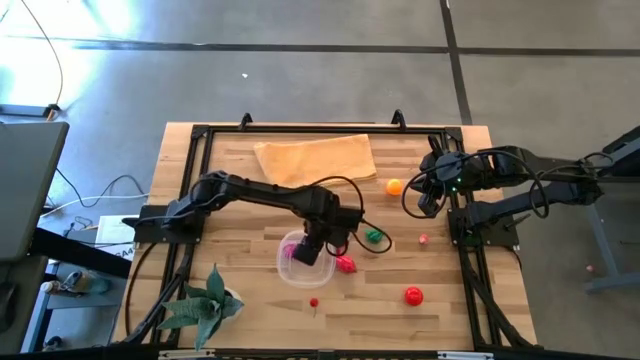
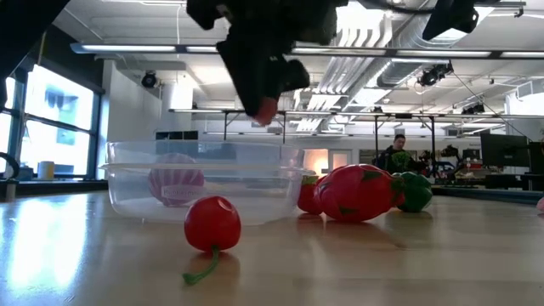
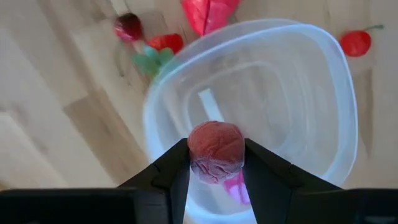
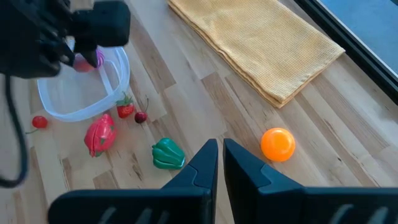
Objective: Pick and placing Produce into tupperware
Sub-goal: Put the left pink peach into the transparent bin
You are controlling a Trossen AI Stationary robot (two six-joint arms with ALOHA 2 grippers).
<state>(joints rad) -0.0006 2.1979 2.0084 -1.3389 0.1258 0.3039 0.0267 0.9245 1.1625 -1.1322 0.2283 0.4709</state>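
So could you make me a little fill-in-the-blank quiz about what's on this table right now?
1. The left hand grips a dark red fruit right above the ____ container.
2. A ____ piece already lies inside that container.
3. The orange ball sits on the wood near the folded ____ cloth.
4. The right hand waits with its fingers ____, holding nothing.

Missing words: clear; pink; tan; shut
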